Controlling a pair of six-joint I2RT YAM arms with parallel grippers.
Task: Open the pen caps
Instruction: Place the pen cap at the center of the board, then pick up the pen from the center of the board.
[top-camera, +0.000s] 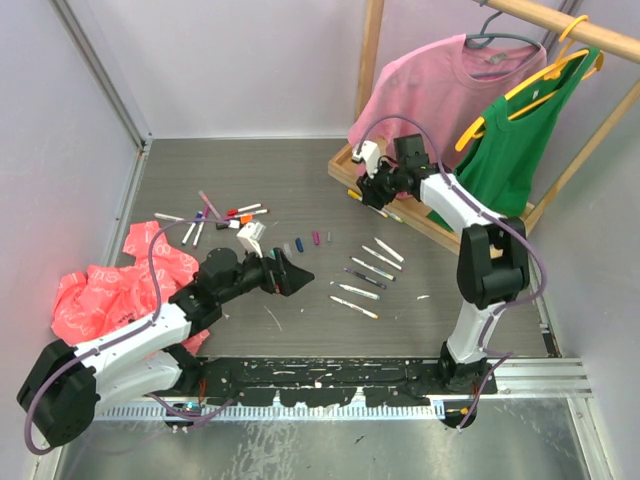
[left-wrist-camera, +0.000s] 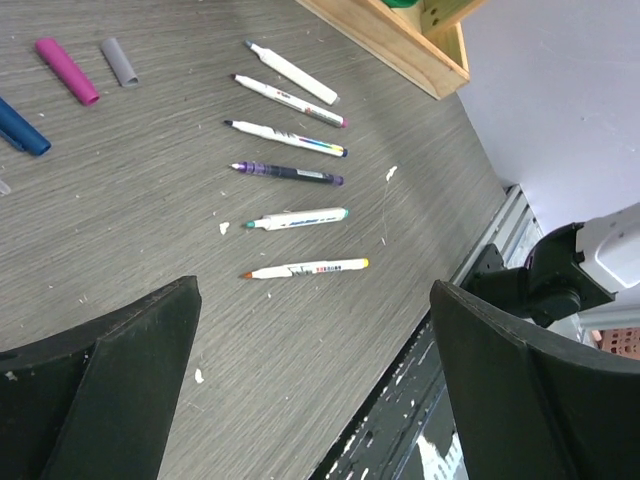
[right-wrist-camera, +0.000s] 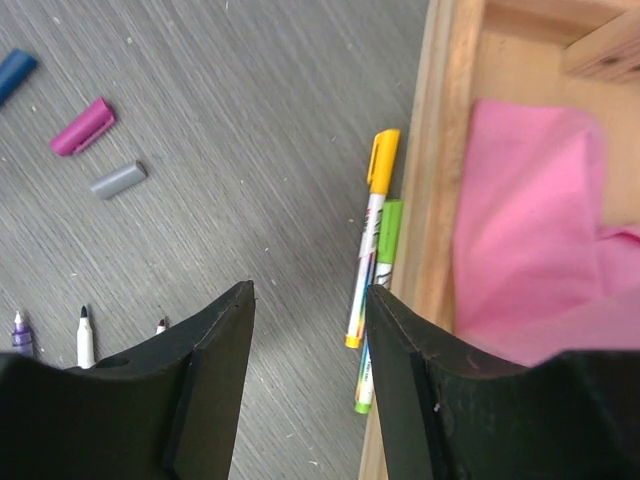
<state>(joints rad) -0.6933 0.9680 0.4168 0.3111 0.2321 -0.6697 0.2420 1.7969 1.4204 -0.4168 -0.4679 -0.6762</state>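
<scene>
Left gripper (left-wrist-camera: 312, 300) wide open and empty over the uncapped pens (left-wrist-camera: 295, 190), right gripper (right-wrist-camera: 308, 300) half open, holding nothing, hovering at the yellow-capped pen (right-wrist-camera: 362, 270) by the rack (right-wrist-camera: 445, 150); I'd say between pens, next I pinch that barrel and present its cap (right-wrist-camera: 383, 160) leftward.

You are looking at pens (left-wrist-camera: 296, 219) carrying small print on their barrels, but none of it is coming through legibly.

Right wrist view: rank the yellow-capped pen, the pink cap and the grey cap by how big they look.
1. yellow-capped pen, by far the longest.
2. pink cap.
3. grey cap, a little shorter and slimmer than the pink one.
</scene>
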